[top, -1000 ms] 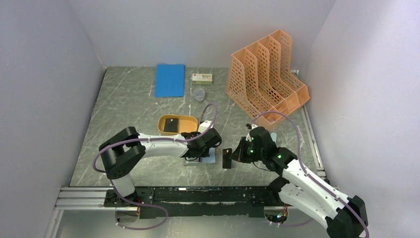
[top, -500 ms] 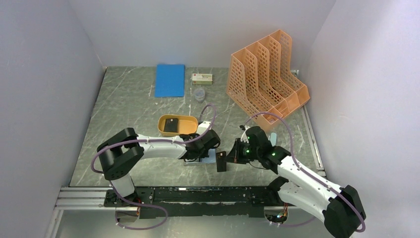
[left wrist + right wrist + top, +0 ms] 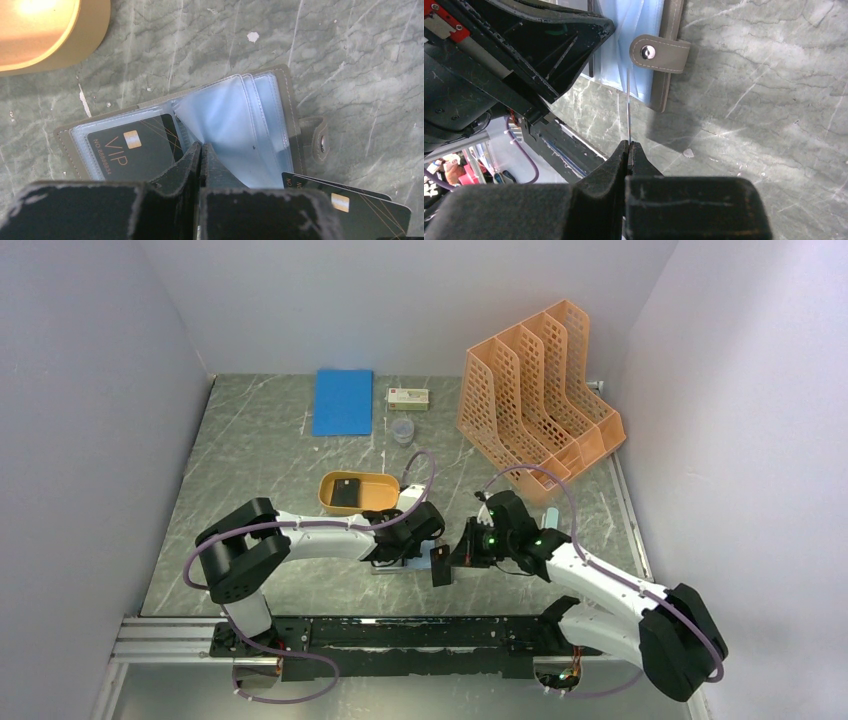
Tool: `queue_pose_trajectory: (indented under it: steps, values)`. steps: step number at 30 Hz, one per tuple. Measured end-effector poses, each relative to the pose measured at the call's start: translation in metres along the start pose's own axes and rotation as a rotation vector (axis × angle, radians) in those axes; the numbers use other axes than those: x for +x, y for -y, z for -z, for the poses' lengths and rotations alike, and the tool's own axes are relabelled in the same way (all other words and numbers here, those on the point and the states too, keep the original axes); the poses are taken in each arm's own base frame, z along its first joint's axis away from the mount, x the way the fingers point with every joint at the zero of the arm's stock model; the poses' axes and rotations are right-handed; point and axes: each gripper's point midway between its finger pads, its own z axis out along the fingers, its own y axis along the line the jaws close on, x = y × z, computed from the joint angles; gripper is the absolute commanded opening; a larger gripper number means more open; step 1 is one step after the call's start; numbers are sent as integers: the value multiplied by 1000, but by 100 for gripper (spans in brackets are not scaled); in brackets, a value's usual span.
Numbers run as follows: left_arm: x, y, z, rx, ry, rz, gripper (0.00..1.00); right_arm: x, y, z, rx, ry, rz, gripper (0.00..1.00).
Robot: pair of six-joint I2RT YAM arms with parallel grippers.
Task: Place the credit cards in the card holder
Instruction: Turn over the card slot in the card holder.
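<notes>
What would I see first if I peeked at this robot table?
At the front middle of the table, the left gripper pinches a clear sleeve of the open card holder, while the right gripper holds a black credit card right beside it. A big orange file rack stands at the back right.

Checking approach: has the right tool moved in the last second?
Yes. Right tool, holding a card, shifted left, away from the orange file rack, toward the card holder.
</notes>
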Motion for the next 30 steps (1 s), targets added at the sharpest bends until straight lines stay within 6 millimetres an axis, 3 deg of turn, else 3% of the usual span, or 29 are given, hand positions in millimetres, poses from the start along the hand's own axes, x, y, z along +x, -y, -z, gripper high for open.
queue_pose_trajectory:
  steps: [18, 27, 30]
  values:
    - [0, 1, 2, 1, -3, 9, 8, 4, -7, -14, -62, -54, 8, 0]
    - [4, -6, 15, -21, -61, -19, 37, 4, -6, -22, -71, -69, 5, 0]
    - [-2, -5, 26, -12, -64, -26, 43, 2, -8, -24, -78, -67, 8, 0]
